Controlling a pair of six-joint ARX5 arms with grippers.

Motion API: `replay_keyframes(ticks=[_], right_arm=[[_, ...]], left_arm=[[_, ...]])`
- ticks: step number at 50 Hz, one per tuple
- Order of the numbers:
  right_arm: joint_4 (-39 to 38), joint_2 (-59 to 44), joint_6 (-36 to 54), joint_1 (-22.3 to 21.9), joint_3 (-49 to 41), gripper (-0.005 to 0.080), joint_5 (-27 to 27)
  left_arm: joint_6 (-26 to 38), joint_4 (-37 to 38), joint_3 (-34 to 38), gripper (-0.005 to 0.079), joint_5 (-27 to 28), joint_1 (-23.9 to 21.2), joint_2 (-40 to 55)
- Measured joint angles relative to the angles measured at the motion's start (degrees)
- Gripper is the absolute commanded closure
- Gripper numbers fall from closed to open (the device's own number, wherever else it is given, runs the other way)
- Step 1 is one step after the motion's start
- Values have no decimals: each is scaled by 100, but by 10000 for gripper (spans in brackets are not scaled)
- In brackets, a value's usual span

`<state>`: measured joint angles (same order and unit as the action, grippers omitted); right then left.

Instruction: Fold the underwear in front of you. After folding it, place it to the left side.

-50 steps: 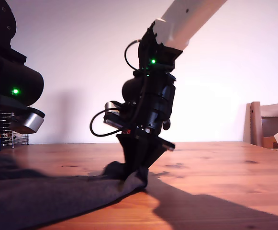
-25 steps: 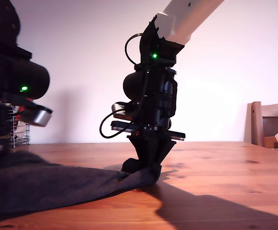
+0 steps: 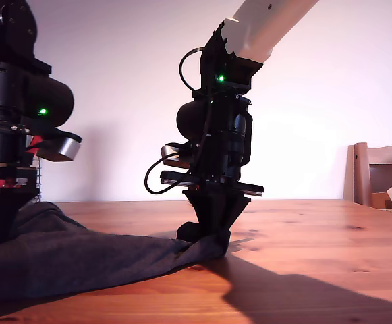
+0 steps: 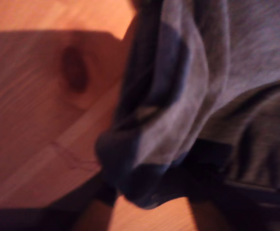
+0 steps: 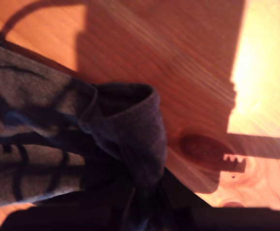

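1. The dark-grey limp fabric underwear [image 3: 101, 260] is lying stretched across the reddish wooden surface [image 3: 303, 229], running from the middle of the exterior view to its left edge, where it is rising off the wood.
2. The second tool [image 3: 212, 237], black and hanging from a white arm, is standing point-down at the garment's end nearest the middle of the exterior view. It is pinching a rolled corner of cloth; the second wrist view is showing that fold running into the dark jaws.
3. The first tool [image 4: 144, 202] is working at the far end, by the exterior view's left. Its wrist view, though blurred, is showing bunched cloth gathered between the jaws, but they are open, not pinching it.
4. Step in hand, as I am judging it: one end gripped, the other still to be gripped, then to lift and carry over for a fold.
5. To do it well, both tools should be rising level and travelling together, keeping the cloth lightly taut so the edge is landing straight, not twisted.
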<state>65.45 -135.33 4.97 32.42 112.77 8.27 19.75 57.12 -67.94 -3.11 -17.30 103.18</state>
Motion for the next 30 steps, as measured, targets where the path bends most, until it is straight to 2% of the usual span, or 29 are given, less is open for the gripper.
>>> replay_keyframes(ticks=[8,14,21,24,30], right_arm=[[-24,0,50,-7,0,765,0],[-31,0,68,-9,0,765,0],[-33,0,68,-9,0,765,4],[-35,0,68,-9,0,765,-13],[-17,0,68,-31,0,765,-55]], left_arm=[[0,162,-136,309,-2,98,0],[-2,186,-645,304,37,98,2],[-2,295,-1311,318,435,92,2],[-2,339,-1458,398,621,90,2],[-157,481,-1497,733,1344,92,2]])
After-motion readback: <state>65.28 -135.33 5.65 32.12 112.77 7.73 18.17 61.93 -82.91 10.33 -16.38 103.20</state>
